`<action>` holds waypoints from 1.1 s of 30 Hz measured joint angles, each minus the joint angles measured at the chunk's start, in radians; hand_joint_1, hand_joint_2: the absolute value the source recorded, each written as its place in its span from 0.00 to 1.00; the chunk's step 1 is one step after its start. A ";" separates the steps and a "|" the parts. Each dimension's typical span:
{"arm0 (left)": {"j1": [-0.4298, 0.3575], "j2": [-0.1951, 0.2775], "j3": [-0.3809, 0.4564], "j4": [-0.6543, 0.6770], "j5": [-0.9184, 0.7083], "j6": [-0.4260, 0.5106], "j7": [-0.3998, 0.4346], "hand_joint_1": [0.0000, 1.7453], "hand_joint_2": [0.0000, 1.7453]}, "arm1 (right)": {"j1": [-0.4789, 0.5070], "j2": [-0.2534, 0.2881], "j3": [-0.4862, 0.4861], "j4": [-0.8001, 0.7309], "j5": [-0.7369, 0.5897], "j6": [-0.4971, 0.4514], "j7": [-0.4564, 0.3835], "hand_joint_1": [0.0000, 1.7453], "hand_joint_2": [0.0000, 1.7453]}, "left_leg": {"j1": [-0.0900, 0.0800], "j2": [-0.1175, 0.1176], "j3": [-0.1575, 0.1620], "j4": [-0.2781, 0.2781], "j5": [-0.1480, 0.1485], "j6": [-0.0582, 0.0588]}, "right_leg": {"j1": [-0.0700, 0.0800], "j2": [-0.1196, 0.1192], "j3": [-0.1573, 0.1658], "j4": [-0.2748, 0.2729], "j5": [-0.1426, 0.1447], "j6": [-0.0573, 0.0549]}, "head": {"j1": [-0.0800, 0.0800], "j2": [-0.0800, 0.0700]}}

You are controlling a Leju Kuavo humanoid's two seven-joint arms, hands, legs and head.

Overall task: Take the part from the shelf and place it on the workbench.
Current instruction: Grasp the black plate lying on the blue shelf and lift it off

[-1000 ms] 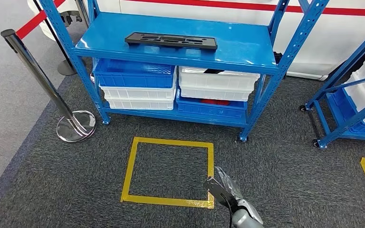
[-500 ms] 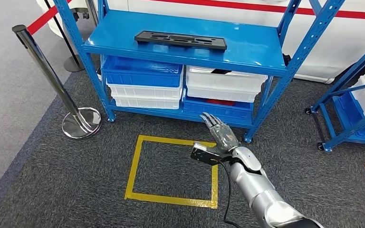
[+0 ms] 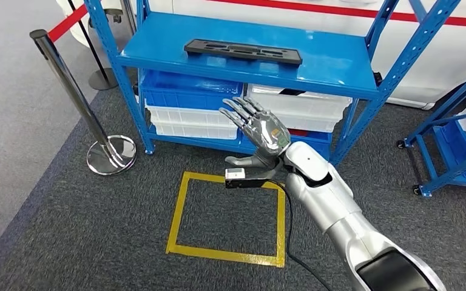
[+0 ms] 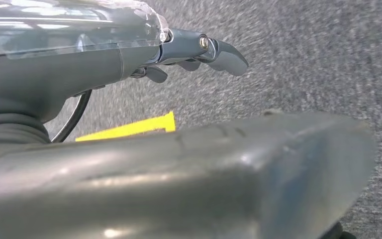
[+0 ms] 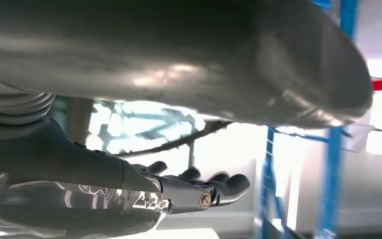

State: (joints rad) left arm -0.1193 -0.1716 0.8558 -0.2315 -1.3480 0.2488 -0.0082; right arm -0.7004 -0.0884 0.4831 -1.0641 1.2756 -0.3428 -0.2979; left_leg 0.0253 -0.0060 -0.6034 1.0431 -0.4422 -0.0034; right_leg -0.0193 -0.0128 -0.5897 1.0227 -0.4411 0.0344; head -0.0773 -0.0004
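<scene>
- The task is being judged as barely started: the part [image 3: 243,51] is lying untouched on the top board of the blue shelf [image 3: 340,63], and no lift is being made yet.
- The right hand [image 3: 261,134] is being held up in front of the shelf, its back showing and fingers spread apart, with nothing gripped; it is hanging below the level of the top board and well short of the part.
- In the right wrist view the right hand's fingers [image 5: 219,186] are seen slightly bent with empty air around them, and blue shelf uprights [image 5: 332,164] are standing beyond.
- The left hand [image 4: 194,55] is being seen over grey carpet with its fingers loosely bent and nothing in them; whether they are fully closed cannot be told from this angle.
- Everything is being counted as left to do: reaching, gripping, lifting, carrying and setting down on the workbench surface.
- The part is appearing as a long, flat, black plate with several cut-outs along its length, lying flat and nearly parallel to the shelf's front edge.
- It is being judged as rigid and thin, so fingers would likely need to get under an edge.
- Blue and white bins [image 3: 188,109] are stacked on the lower level.
</scene>
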 joint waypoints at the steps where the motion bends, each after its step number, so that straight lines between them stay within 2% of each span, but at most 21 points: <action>1: -0.001 -0.002 0.013 0.002 -0.004 0.001 -0.001 0.00 0.00 | -0.008 -0.005 0.024 -0.021 0.007 0.000 0.004 0.00 0.00 | -0.001 -0.001 0.000 -0.001 0.000 0.009 | -0.003 0.000 -0.003 0.007 -0.006 0.003 | 0.000 0.000; 3: -0.002 -0.008 0.036 0.005 -0.010 0.004 -0.003 0.00 0.00 | -0.026 -0.013 0.067 -0.055 0.022 0.002 0.011 0.00 0.00 | -0.003 -0.002 0.001 -0.004 0.000 0.023 | -0.004 0.002 -0.037 0.076 -0.045 0.007 | 0.000 0.000; 5: -0.003 -0.014 0.053 0.009 -0.018 0.004 -0.004 0.00 0.00 | -0.041 -0.019 0.098 -0.074 0.035 0.007 0.019 0.00 0.00 | -0.009 -0.002 0.002 -0.004 -0.004 0.032 | -0.001 0.003 -0.110 0.215 -0.099 0.005 | 0.000 0.000; 6: -0.003 -0.016 0.059 0.010 -0.022 0.004 -0.005 0.00 0.00 | -0.044 -0.024 0.109 -0.079 0.040 0.010 0.022 0.00 0.00 | -0.013 -0.004 0.004 -0.004 -0.006 0.035 | 0.001 0.004 -0.145 0.273 -0.113 0.002 | 0.000 0.000; 7: -0.003 -0.019 0.064 0.012 -0.025 0.004 -0.005 0.00 0.00 | -0.045 -0.028 0.118 -0.083 0.043 0.011 0.024 0.00 0.00 | -0.017 -0.006 0.007 -0.004 -0.008 0.038 | 0.003 0.005 -0.166 0.301 -0.110 -0.003 | 0.000 0.000; 8: -0.002 -0.021 0.067 0.014 -0.027 0.004 -0.005 0.00 0.00 | -0.045 -0.032 0.123 -0.088 0.045 0.010 0.026 0.00 0.00 | -0.020 -0.009 0.011 -0.004 -0.011 0.040 | 0.007 0.006 -0.167 0.288 -0.086 -0.010 | 0.000 0.000; 11: -0.002 -0.030 0.073 0.019 -0.028 0.004 -0.005 0.00 0.00 | -0.051 -0.043 0.131 -0.103 0.046 0.010 0.027 0.00 0.00 | -0.026 -0.017 0.026 -0.005 -0.021 0.040 | 0.030 0.013 -0.087 0.092 0.024 -0.044 | 0.000 0.000; 13: -0.003 -0.037 0.075 0.022 -0.028 0.004 -0.005 0.00 0.00 | -0.058 -0.048 0.136 -0.108 0.047 0.010 0.027 0.00 0.00 | -0.025 -0.018 0.028 -0.009 -0.026 0.034 | 0.041 0.015 -0.053 0.013 0.041 -0.058 | 0.000 0.000; 15: -0.004 -0.039 0.078 0.023 -0.028 0.003 -0.004 0.00 0.00 | -0.062 -0.049 0.141 -0.114 0.048 0.009 0.027 0.00 0.00 | -0.025 -0.018 0.034 -0.017 -0.030 0.025 | 0.042 0.015 -0.043 -0.004 0.034 -0.062 | 0.000 0.000; 17: -0.004 -0.039 0.082 0.024 -0.030 0.002 -0.004 0.00 0.00 | -0.063 -0.052 0.144 -0.122 0.046 0.010 0.026 0.00 0.00 | -0.027 -0.015 0.038 -0.002 -0.042 0.018 | 0.035 0.013 -0.017 -0.028 0.032 -0.062 | 0.000 0.000; 18: -0.005 -0.039 0.084 0.024 -0.031 0.002 -0.004 0.00 0.00 | -0.066 -0.054 0.144 -0.124 0.044 0.010 0.026 0.00 0.00 | -0.028 -0.013 0.023 0.033 -0.056 0.014 | 0.031 0.011 -0.001 -0.040 0.030 -0.062 | 0.000 0.000; 21: -0.004 -0.039 0.090 0.024 -0.032 0.003 -0.003 0.00 0.00 | -0.068 -0.056 0.147 -0.124 0.036 0.013 0.023 0.00 0.00 | -0.021 -0.009 -0.089 0.217 -0.107 0.000 | 0.027 0.007 0.030 -0.048 0.012 -0.062 | 0.000 0.000; 22: -0.002 -0.038 0.091 0.024 -0.032 0.002 -0.003 0.00 0.00 | -0.066 -0.056 0.149 -0.124 0.034 0.013 0.023 0.00 0.00 | -0.018 -0.008 -0.121 0.252 -0.103 -0.004 | 0.025 0.007 0.039 -0.047 0.003 -0.061 | 0.000 0.000; 23: -0.001 -0.038 0.091 0.024 -0.032 0.002 -0.002 0.00 0.00 | -0.064 -0.057 0.151 -0.123 0.033 0.014 0.022 0.00 0.00 | -0.014 -0.007 -0.135 0.249 -0.077 -0.009 | 0.023 0.007 0.049 -0.046 -0.007 -0.058 | 0.000 0.000; 24: -0.001 -0.038 0.092 0.024 -0.033 0.002 -0.002 0.00 0.00 | -0.063 -0.057 0.153 -0.123 0.033 0.014 0.022 0.00 0.00 | -0.010 -0.004 -0.129 0.208 -0.035 -0.014 | 0.021 0.007 0.062 -0.045 -0.018 -0.054 | 0.000 0.000; 25: 0.000 -0.038 0.092 0.024 -0.033 0.002 -0.002 0.00 0.00 | -0.063 -0.056 0.155 -0.122 0.033 0.015 0.022 0.00 0.00 | -0.006 0.000 -0.108 0.137 0.016 -0.018 | 0.018 0.008 0.075 -0.042 -0.031 -0.049 | 0.000 0.000; 26: 0.000 -0.038 0.092 0.025 -0.034 0.002 -0.002 0.00 0.00 | -0.064 -0.057 0.157 -0.122 0.032 0.016 0.022 0.00 0.00 | -0.006 0.003 -0.083 0.074 0.050 -0.020 | 0.017 0.008 0.086 -0.039 -0.044 -0.042 | 0.000 0.000; 27: -0.001 -0.038 0.092 0.026 -0.034 0.002 -0.002 0.00 0.00 | -0.065 -0.057 0.159 -0.121 0.031 0.017 0.023 0.00 0.00 | -0.006 0.005 -0.060 0.023 0.065 -0.017 | 0.017 0.008 0.092 -0.035 -0.055 -0.036 | 0.000 0.000; 28: -0.003 -0.038 0.092 0.027 -0.035 0.002 -0.002 0.00 0.00 | -0.066 -0.057 0.160 -0.121 0.029 0.017 0.025 0.00 0.00 | -0.008 0.005 -0.046 -0.007 0.065 -0.010 | 0.018 0.008 0.096 -0.033 -0.064 -0.029 | 0.000 0.000; 31: -0.005 -0.037 0.092 0.028 -0.037 0.002 -0.003 0.00 0.00 | -0.064 -0.057 0.160 -0.120 0.025 0.019 0.028 0.00 0.00 | -0.012 -0.001 -0.030 -0.021 0.038 0.020 | 0.017 0.007 0.093 -0.016 -0.066 -0.013 | 0.001 0.000; 33: -0.004 -0.036 0.092 0.028 -0.037 0.002 -0.003 0.00 0.00 | -0.065 -0.057 0.160 -0.120 0.024 0.019 0.031 0.00 0.00 | -0.012 -0.003 -0.011 -0.024 0.025 0.032 | 0.013 0.008 0.054 0.058 -0.062 -0.006 | 0.001 0.000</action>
State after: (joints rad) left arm -0.1238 -0.2076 0.9479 -0.2033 -1.3849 0.2512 -0.0114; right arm -0.7655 -0.1458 0.6435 -1.1840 1.2994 -0.3237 -0.2669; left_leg 0.0131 -0.0087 -0.6144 1.0192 -0.4173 0.0284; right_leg -0.0062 -0.0048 -0.5357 1.0805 -0.5035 0.0283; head -0.0760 -0.0004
